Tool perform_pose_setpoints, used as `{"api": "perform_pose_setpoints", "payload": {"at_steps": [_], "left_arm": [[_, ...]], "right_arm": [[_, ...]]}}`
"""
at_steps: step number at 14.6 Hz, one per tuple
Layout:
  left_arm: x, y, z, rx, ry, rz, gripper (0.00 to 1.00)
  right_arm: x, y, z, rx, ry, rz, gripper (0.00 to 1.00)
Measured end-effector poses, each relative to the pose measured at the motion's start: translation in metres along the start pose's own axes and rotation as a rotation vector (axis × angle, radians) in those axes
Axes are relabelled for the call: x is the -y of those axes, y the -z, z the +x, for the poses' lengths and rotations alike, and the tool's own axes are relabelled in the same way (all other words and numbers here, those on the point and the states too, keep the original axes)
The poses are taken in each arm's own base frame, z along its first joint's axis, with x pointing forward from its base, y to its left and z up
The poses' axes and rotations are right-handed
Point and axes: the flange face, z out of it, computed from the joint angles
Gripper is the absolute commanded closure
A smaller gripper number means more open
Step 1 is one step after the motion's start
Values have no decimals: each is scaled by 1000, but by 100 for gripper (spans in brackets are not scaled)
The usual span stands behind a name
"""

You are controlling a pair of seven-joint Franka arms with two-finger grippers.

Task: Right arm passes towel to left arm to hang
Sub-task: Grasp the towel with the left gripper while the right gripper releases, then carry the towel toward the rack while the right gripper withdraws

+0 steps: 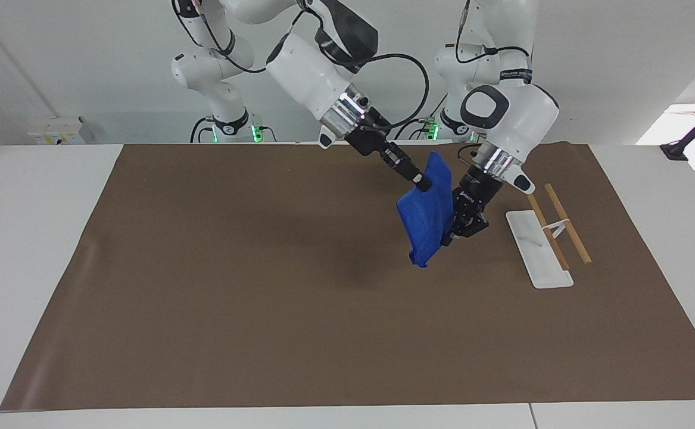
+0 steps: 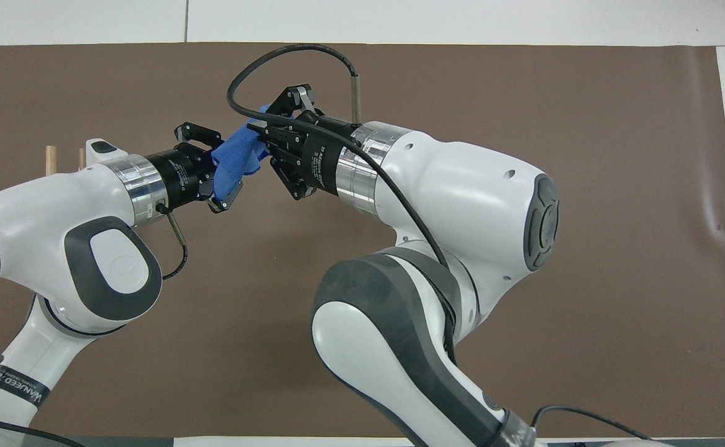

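Over brown mat (image 1: 264, 298), both arms' fingers pinching towel (image 1: 424, 217)

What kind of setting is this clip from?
Probably a robotics lab: two white arms mounted at a white table covered by a brown mat, with bare walls and only a blue towel and small rack as props.

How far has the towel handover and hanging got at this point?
Done: the right hand holds the bright blue folded towel in the air over the brown mat. In hand: the left hand is closed on the towel's edge, so both grip it. Left: the right hand must release, then the towel goes onto the white rack with wooden rods, bare now.
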Motion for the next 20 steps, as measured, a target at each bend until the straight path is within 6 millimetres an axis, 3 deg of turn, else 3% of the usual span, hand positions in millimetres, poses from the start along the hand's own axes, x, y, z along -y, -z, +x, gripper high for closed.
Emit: {"api": "perform_pose_setpoints", "payload": {"at_steps": [7, 8, 9, 10, 13, 15, 17, 20], "left_arm": [[-5, 13, -8, 14, -9, -29, 100], [-8, 16, -9, 17, -10, -38, 100], [-11, 20, -9, 19, -10, -49, 100], [-14, 23, -10, 21, -13, -57, 100], [-21, 28, -12, 7, -74, -71, 100], [-24, 31, -15, -16, -129, -77, 100], [-34, 39, -20, -44, -202, -92, 100], [-47, 44, -40, -105, -358, -98, 100]], "right_arm": [[1, 1, 2, -2, -2, 2, 100], [3, 2, 4, -4, -4, 4, 94], [4, 3, 7, -8, -6, 8, 31], [7, 5, 11, -12, -4, 12, 0], [12, 9, 21, -35, 83, 17, 0], [17, 13, 41, -80, 226, 8, 0], [20, 19, 75, -127, 357, -16, 0], [26, 42, 144, -179, 577, -133, 0]]}}
